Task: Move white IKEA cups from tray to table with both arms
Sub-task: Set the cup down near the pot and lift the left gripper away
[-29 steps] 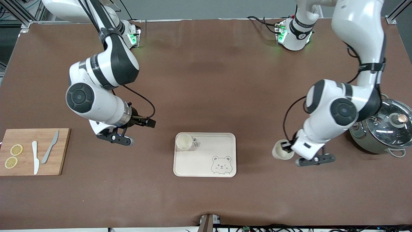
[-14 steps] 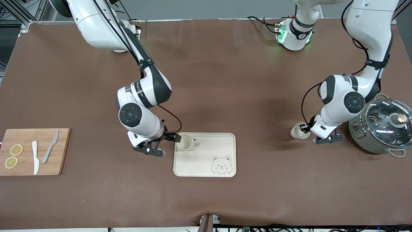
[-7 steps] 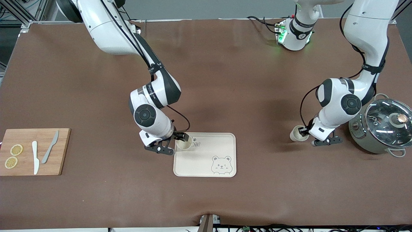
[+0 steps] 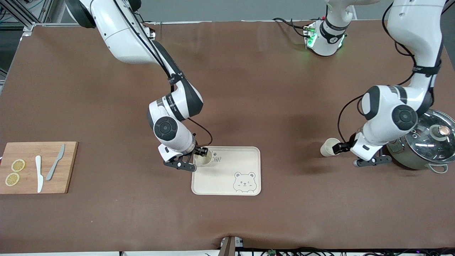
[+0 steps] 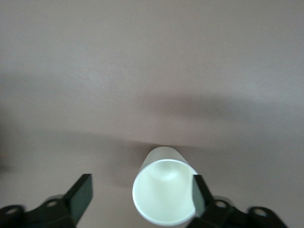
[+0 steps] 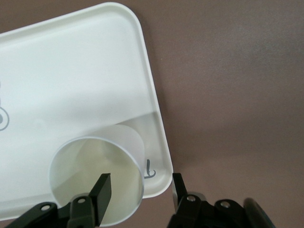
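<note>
At the right arm's end of the table, a wooden cutting board [image 4: 38,167] carried lemon slices [image 4: 15,172] and two knives [image 4: 47,168]. Mid-table, the right gripper [image 4: 199,155] straddled the rim of a white cup [image 4: 204,157] standing in a corner of the bear tray [image 4: 227,177], one finger [image 6: 101,193] inside, jaws not yet clamped. Toward the left arm's end, the left gripper [image 4: 343,147] stood spread beside the second cup [image 4: 328,147], upright on the table near a lidded pot [image 4: 423,143].

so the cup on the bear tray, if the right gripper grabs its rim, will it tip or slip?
The cup looks stiff, light and thin-walled, so it probably lifts easily. Smooth tapered sides could let it slip. The right gripper straddles only one wall, so an off-centre pinch may tilt it against the tray rim.
</note>
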Controlling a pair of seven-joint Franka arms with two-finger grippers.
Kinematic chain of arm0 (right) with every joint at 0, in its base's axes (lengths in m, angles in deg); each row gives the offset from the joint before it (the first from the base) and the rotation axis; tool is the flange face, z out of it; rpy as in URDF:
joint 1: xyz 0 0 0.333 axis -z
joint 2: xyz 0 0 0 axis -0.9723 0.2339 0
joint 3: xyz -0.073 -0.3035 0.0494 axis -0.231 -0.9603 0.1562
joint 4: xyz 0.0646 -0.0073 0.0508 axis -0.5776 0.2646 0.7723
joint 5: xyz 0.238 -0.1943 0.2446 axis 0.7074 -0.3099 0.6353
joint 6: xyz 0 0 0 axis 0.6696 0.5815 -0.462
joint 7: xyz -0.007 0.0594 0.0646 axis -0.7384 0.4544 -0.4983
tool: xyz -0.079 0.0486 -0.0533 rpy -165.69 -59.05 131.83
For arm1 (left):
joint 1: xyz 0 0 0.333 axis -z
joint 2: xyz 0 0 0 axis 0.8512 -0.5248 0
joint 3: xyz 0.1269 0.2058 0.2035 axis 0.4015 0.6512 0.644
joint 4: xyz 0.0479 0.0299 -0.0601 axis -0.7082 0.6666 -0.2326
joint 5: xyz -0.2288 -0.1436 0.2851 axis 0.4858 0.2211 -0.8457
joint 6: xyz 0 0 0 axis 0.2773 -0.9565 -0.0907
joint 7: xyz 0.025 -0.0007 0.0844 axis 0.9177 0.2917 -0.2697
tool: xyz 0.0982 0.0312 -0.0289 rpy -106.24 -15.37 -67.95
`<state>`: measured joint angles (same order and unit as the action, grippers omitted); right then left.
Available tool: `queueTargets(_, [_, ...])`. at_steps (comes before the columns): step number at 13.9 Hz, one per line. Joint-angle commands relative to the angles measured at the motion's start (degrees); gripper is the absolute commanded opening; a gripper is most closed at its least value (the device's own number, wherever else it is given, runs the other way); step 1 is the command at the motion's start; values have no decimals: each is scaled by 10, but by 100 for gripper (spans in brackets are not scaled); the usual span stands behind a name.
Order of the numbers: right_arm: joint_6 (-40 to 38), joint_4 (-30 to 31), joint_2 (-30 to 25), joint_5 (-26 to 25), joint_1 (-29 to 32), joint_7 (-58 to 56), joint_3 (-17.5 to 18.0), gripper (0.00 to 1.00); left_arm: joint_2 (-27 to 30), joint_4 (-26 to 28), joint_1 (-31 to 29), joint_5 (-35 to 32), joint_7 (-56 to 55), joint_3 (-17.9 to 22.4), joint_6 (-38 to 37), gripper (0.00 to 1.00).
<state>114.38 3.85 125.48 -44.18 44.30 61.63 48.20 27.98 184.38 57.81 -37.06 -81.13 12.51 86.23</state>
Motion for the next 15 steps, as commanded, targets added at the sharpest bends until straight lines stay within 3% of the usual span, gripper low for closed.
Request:
queueTargets(1, [2,-18,14,-9,-6,17,-6,30,11,-87,-4,-13,2,-2,-112,100])
queueTargets(2, [2,-18,15,-9,-6,16,-6,15,14,-114,-5,-13,1,0,-142,100])
queueTargets(4, [1,-19,15,-9,-5,14,-6,2,15,-181,-6,-14,20,3,-219,100])
queueTargets(7, [-4,-27,14,-9,-4,13,-7,0,28,-243,-5,-22,50,22,-300,100])
queueTargets(10, [-33,-43,10,-8,2,13,-7,0,78,-248,-5,-59,51,21,-331,100])
queueTargets(12, [-98,-72,8,-9,7,14,-8,0,106,-247,-3,-51,52,16,-369,100])
queueTargets(15, [-112,-64,-9,-6,28,14,-8,0,142,-241,0,-49,54,1,-427,100])
